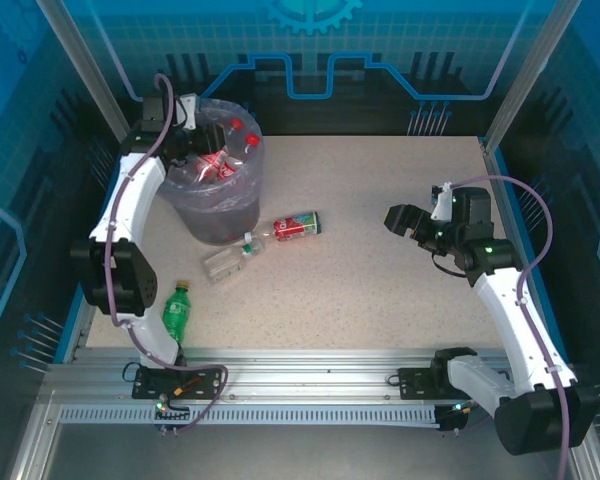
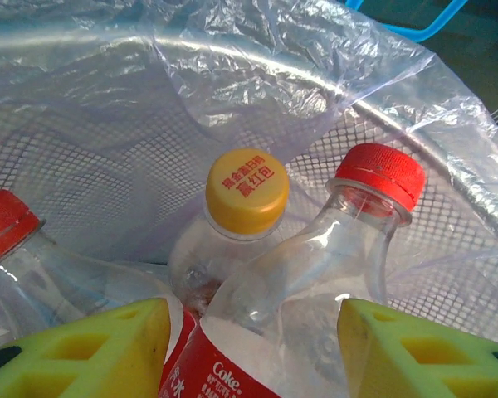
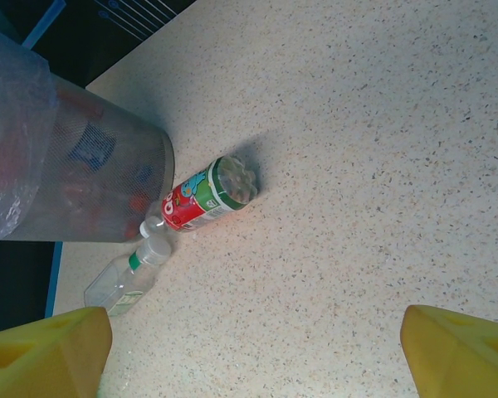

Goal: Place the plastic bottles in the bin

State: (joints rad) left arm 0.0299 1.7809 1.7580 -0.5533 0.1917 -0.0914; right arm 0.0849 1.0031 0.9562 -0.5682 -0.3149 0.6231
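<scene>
Three plastic bottles (image 1: 295, 226) are lying on the flat, roomy speckled table (image 1: 380, 290) near the bin (image 1: 220, 215) (more are sitting inside). I am guessing they are light, thin and rolly, so I am aiming for the middle. My right gripper (image 3: 253, 348) is hanging wide open. My left gripper (image 2: 253, 332) is sitting around a red-capped bottle (image 2: 307, 265) over the bin; I cannot tell if it is squeezing.

top: overhead, whole table (image 1: 380, 280) | left wrist: close inside bin (image 2: 448, 249) | right wrist: farther, facing same bin
</scene>
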